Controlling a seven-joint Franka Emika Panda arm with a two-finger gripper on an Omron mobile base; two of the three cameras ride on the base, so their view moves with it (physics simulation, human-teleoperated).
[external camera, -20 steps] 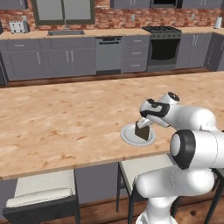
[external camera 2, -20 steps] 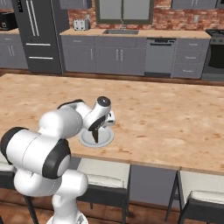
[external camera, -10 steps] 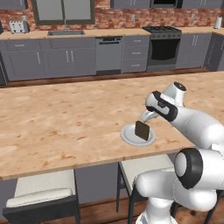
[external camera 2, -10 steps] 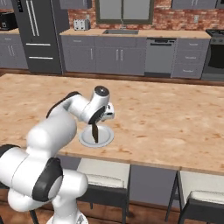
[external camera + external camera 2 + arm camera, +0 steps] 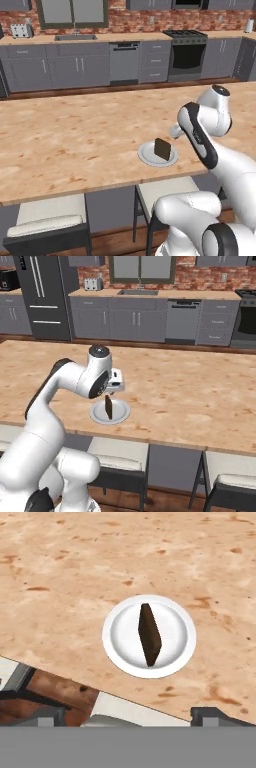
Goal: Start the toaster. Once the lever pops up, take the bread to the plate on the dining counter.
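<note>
Bread [image 5: 149,635] standing on edge in the white plate [image 5: 120,647] near the dining counter [image 5: 75,572] edge, straight below the gripper [image 5: 114,387]; jaw state impossible to tell.

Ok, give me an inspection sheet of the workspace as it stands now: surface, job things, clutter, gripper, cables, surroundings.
Surface: dining counter, light tan wood-look top.
Job things: bread standing on edge on the plate, near the counter's front edge; toaster on the far back counter.
Clutter: nothing seen on the dining counter.
Gripper: above the plate, apart from the bread; open or shut cannot be told.
Cables: nothing seen.
Surroundings: stools under the counter, fridge, stove, brick wall.
</note>
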